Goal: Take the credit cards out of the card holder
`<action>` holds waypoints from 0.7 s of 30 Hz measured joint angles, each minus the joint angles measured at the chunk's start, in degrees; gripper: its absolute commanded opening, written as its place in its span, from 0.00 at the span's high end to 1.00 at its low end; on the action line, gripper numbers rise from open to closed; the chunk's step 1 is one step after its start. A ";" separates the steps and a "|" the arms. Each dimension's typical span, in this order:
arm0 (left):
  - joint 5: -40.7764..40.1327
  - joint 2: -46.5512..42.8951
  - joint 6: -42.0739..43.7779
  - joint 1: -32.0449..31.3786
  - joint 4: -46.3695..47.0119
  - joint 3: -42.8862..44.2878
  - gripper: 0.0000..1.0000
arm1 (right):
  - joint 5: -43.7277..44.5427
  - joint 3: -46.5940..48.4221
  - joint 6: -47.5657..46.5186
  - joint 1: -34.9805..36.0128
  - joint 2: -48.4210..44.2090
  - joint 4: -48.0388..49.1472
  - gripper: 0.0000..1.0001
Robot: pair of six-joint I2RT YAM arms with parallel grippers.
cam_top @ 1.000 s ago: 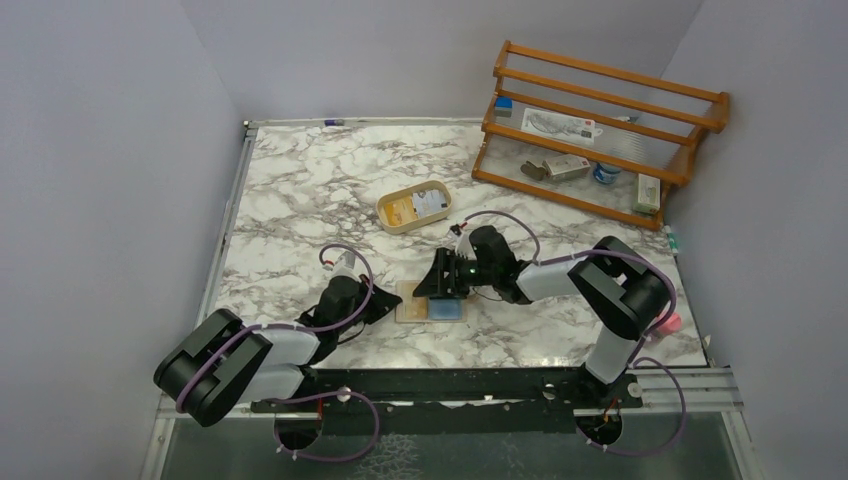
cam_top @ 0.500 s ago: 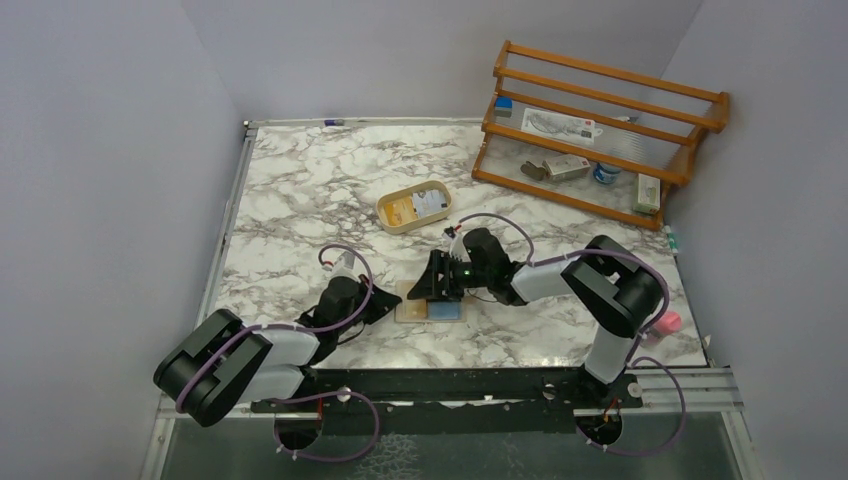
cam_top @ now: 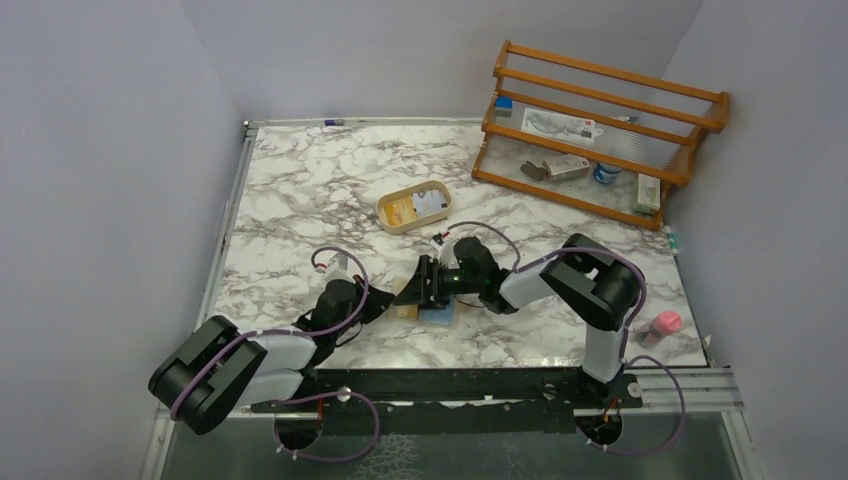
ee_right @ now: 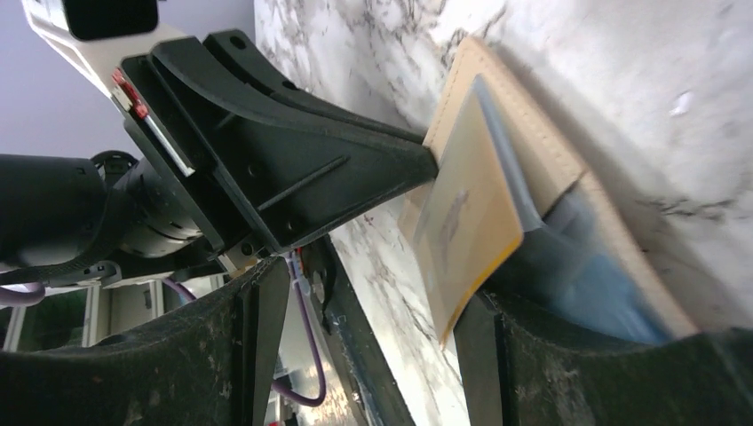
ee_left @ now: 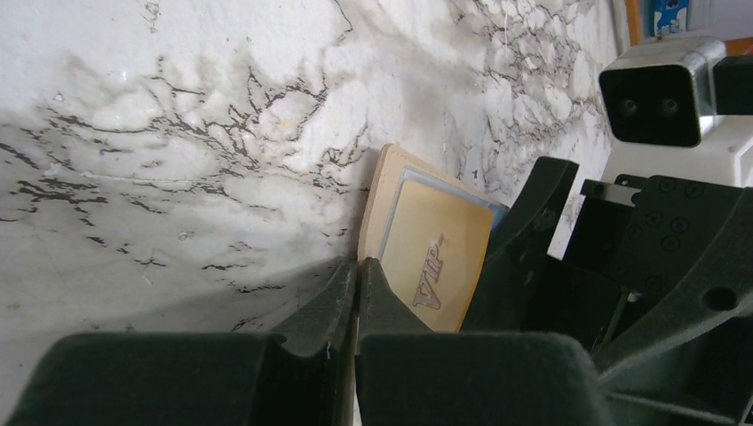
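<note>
The tan card holder (cam_top: 404, 313) lies open on the marble near the front. My left gripper (ee_left: 358, 277) is shut on its left edge (ee_left: 380, 191). A yellowish card marked VIP (ee_left: 438, 257) sticks out of its pocket, tilted up off the leather. A light blue card (ee_right: 590, 275) lies in the other half, also seen from above (cam_top: 441, 318). My right gripper (ee_right: 373, 288) is open over the holder (ee_right: 542, 151); the VIP card's (ee_right: 466, 222) free edge sits just inside one of its fingers (ee_right: 479, 355). From above, the right gripper (cam_top: 420, 287) covers most of the holder.
An oval beige tray (cam_top: 385, 213) holding cards stands behind the holder. A wooden rack (cam_top: 600, 130) with small items fills the back right. A pink object (cam_top: 664, 324) lies at the right front. Walls close in on three sides.
My right gripper has moved left over the card holder toward the left gripper, hiding more of it. The left gripper has stayed on the holder's edge.
</note>
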 measured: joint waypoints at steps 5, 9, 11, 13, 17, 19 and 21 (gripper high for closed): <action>-0.04 -0.68 -0.46 -0.13 -0.70 -0.11 1.00 | 0.09 -0.46 2.86 2.10 1.33 3.52 0.30; -0.07 -1.40 -0.70 -0.20 -1.29 -0.31 1.00 | 0.28 -0.68 3.65 2.36 1.42 4.26 0.30; -0.09 -1.66 -0.72 -0.20 -1.51 -0.35 1.00 | 0.28 -0.68 3.98 2.38 1.68 4.59 0.30; -0.09 -1.84 -0.76 -0.20 -1.70 -0.35 1.00 | 0.31 -0.79 4.33 2.40 1.88 4.94 0.30; -0.07 -2.01 -0.81 -0.39 -1.77 -0.42 1.00 | 0.33 -1.29 4.31 2.40 1.64 5.22 0.30; -0.07 -2.12 -0.83 -0.50 -1.86 -0.44 1.00 | 0.35 -1.68 4.13 2.40 0.96 4.94 0.30; -0.04 -2.32 -0.83 -0.52 -1.92 -0.44 1.00 | 0.37 -2.32 3.85 2.36 -0.24 4.50 0.30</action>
